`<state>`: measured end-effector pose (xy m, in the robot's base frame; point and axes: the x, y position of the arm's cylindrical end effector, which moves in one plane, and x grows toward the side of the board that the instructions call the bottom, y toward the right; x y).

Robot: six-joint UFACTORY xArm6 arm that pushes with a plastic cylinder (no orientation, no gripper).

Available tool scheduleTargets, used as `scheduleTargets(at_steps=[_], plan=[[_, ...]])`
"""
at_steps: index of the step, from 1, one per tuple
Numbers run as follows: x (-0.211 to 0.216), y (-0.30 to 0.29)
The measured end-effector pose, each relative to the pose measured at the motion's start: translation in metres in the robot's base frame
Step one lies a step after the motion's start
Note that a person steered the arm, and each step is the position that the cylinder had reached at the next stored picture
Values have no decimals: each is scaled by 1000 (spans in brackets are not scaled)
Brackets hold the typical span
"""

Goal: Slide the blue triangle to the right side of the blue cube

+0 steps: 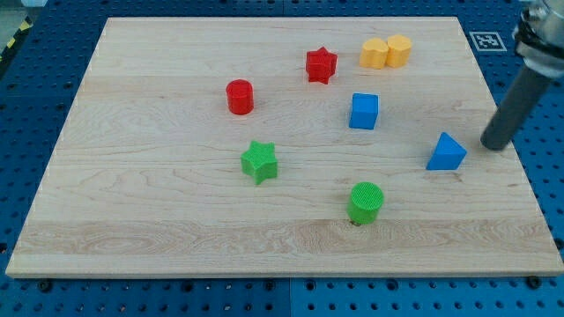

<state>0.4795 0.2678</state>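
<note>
The blue triangle (447, 152) lies on the wooden board (159, 202) at the view's right. The blue cube (363, 111) stands up and to the left of it, with a gap between them. My tip (493, 143) is at the end of the dark rod near the board's right edge. It is just right of the blue triangle and slightly above it in the view, with a small gap between them.
A red star (321, 65) and a yellow heart-shaped block (385, 52) sit near the view's top. A red cylinder (239, 97) is left of the cube. A green star (259, 161) and a green cylinder (365, 202) lie lower down.
</note>
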Motion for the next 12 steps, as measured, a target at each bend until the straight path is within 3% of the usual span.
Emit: scheduleTargets(at_steps=[1, 2, 3, 8, 10, 12], plan=[[53, 0], [65, -10], [13, -52], [-32, -97], [-32, -115], [7, -148]])
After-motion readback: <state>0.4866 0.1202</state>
